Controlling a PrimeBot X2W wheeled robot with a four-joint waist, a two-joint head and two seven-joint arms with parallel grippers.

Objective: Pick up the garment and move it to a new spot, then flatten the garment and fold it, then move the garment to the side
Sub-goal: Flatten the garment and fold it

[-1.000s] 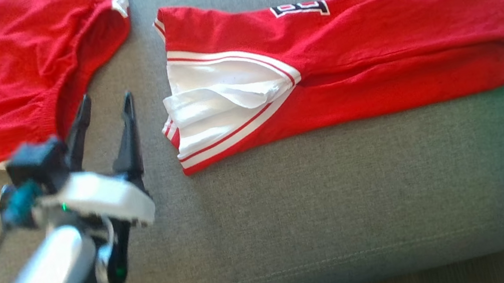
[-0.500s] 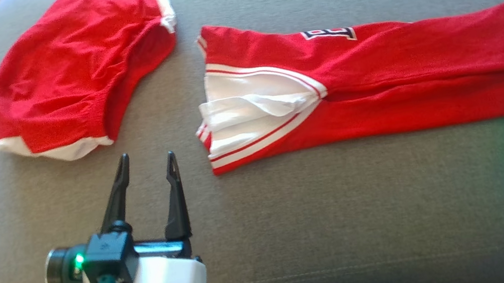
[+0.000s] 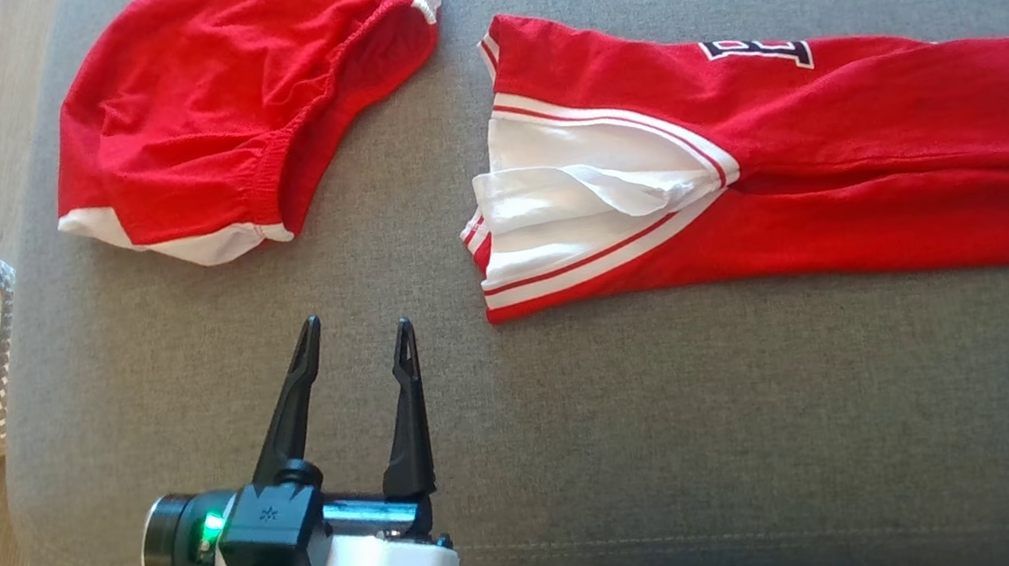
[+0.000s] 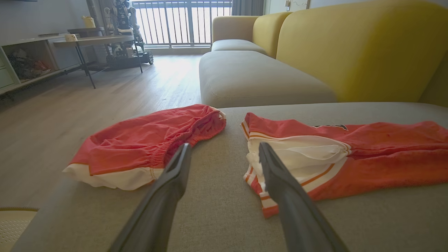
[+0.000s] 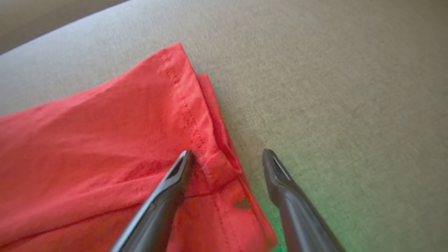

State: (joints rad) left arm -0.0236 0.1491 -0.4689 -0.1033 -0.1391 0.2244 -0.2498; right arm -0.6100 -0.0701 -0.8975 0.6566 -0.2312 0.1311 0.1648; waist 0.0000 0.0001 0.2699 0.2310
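Folded red jersey with white neck trim (image 3: pixel 849 157) lies lengthwise across the grey sofa cushion (image 3: pixel 694 455). Its neck end is ahead-right of the wide, empty left claw (image 3: pixel 356 325). The wide right claw (image 5: pixel 227 153), nearer, straddles its hem corner.

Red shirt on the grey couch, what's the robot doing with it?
A robot is working on a long red jersey with white striped trim, lying folded lengthwise on the grey fabric cushion. Its left pincer hovers open over bare cushion, pointing at the gap between the jersey and red shorts with white hems. Its right pincer is open at the jersey's hem corner, one finger over cloth, one over cushion. Nothing is held.
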